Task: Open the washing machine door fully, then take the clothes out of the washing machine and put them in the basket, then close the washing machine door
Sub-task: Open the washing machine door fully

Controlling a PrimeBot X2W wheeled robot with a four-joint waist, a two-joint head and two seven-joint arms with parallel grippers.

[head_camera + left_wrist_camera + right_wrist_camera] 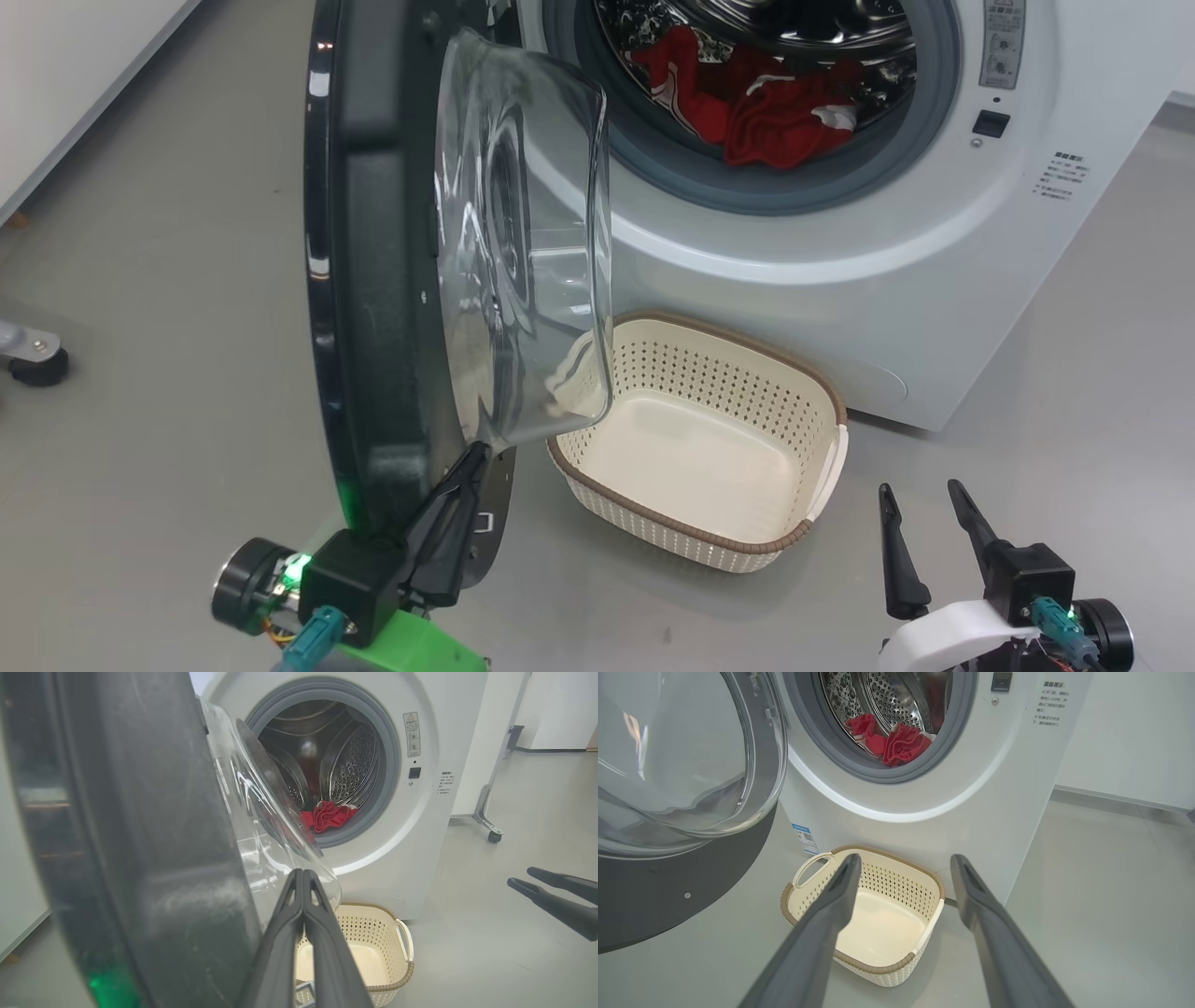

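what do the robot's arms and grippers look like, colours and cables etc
Both have two long dark grey tapering fingers on a black boxy base, a black round drum beside it and a teal plug with thin wires. The left gripper has a bright green wrist shell and a glowing green light; the right gripper has a white wrist shell.

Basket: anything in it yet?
Empty: the basket shows a bare floor; the clothes lie inside the washing machine.
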